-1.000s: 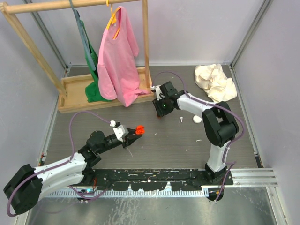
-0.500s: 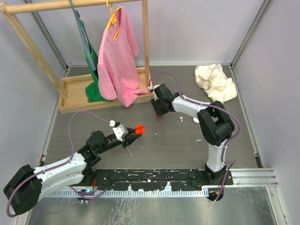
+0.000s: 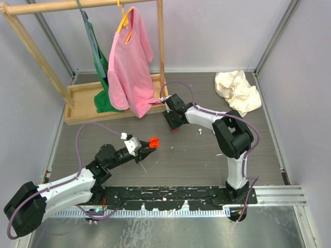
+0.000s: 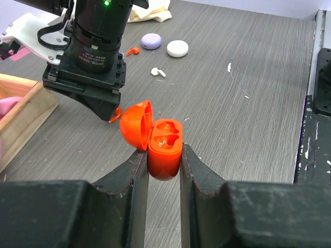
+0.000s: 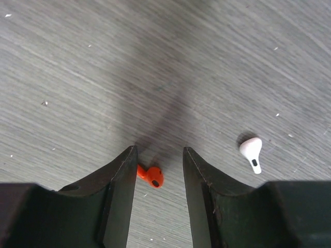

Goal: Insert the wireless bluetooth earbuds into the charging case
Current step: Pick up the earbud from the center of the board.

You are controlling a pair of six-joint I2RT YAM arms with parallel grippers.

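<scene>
My left gripper is shut on an open red charging case, held above the table with its lid tipped left; it also shows in the top view. My right gripper is open and low over the table near the rack's tray. A red earbud lies between its fingers, against the left one. A white earbud lies to the right of them. In the left wrist view a second red earbud, a lilac case and a white case lie beyond.
A wooden clothes rack with a tray base stands at the back left, with a pink shirt and a green garment hanging on it. A cream cloth lies at the back right. White specks dot the table.
My right gripper has moved left toward the tray and now straddles the red earbud. My left arm and the case have not moved.
</scene>
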